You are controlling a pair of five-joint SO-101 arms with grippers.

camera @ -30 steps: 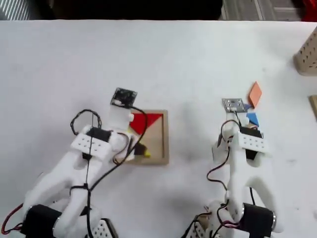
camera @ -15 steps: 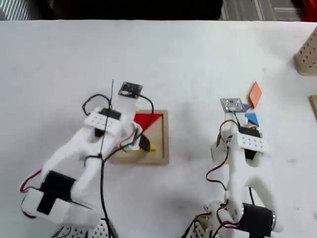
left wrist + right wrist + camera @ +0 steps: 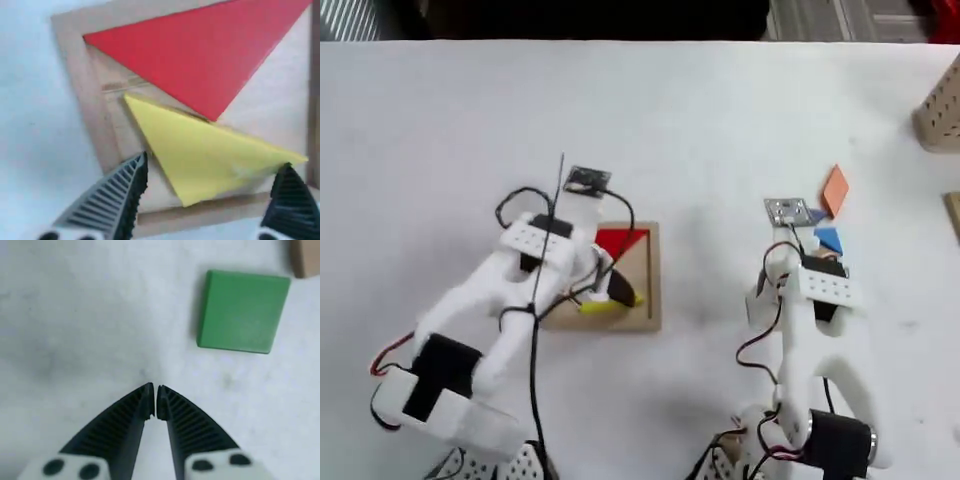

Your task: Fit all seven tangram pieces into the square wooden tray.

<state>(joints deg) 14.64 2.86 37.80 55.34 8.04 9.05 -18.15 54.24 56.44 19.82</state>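
We see left fingers spread over the wooden tray, straddling the yellow triangle inside it, beside the red triangle. Right fingers pressed together, empty, above the surface near the green square.

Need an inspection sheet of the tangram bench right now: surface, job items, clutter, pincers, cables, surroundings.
Surface: white table.
Job's things: tray holds red triangle and yellow triangle; orange piece, blue piece and green square lie outside it.
Clutter: perforated wooden block at the table's edge.
Pincers: left pincer open over the yellow triangle; right pincer shut above bare table.
Cables: black wire loops along the left arm.
Surroundings: dark strip beyond the far edge.
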